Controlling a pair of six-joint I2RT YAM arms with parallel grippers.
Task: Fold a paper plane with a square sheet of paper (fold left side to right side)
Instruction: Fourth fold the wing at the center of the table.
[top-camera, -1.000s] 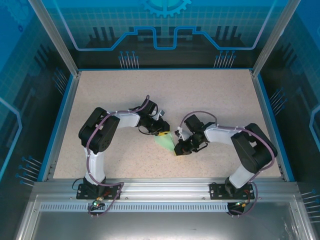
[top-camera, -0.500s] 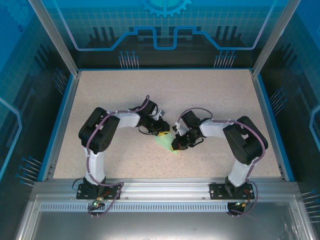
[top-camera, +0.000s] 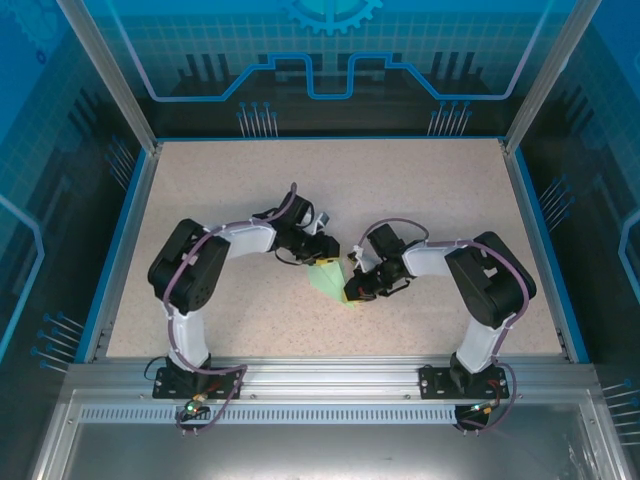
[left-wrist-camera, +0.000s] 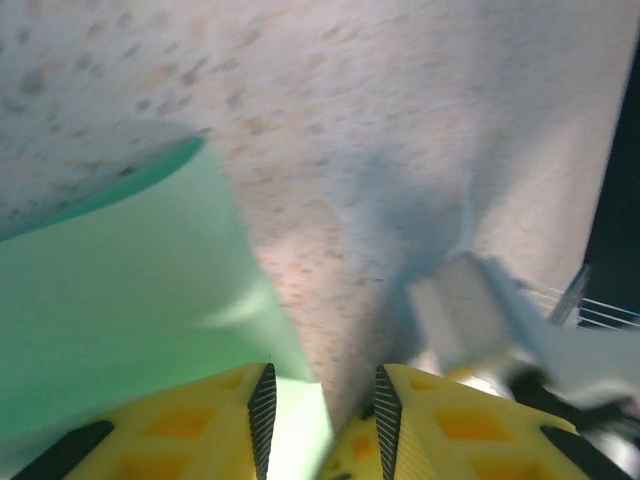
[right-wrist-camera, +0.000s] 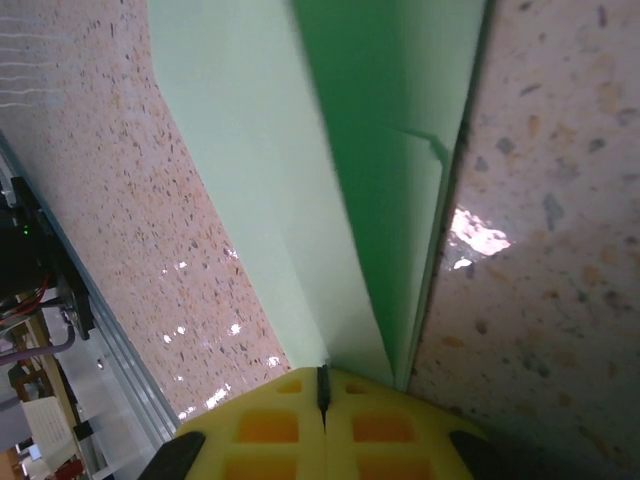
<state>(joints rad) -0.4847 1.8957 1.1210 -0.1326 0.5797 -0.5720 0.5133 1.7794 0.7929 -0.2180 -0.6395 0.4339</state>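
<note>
Top external view: there is one sheet of paper (top-camera: 329, 281), pale mint green. It is folded to a wedge that is wider at the far end and narrows to a point at the near right. It lies flat near the middle of the table (top-camera: 420, 190), between the two grippers.

There are two grippers. The left gripper (top-camera: 323, 260) stands at the far edge of the sheet. In the left wrist view its two yellow fingers (left-wrist-camera: 180, 420) are apart, with a gap between them, and clamp nothing. The sheet (left-wrist-camera: 120, 290) passes under the left one, and its straight right edge runs into the gap of the gripper (left-wrist-camera: 320, 400).

The right gripper (top-camera: 351, 292) is at the near right corner of the sheet. In the right wrist view its two yellow fingers (right-wrist-camera: 260, 430) are pressed together. A crease of the sheet (right-wrist-camera: 250, 150) runs straight into the seam of the gripper (right-wrist-camera: 322, 400), so it seems to pinch the paper there. One lighter flap lies left of the crease and a darker one right of it.

There are two arms. The left arm (top-camera: 200, 265) and the right arm (top-camera: 480, 275) bend inward from the near edge. The sheet is well apart from the blue rim (top-camera: 128, 240) on every side, and the speckled surface is wide behind it.
</note>
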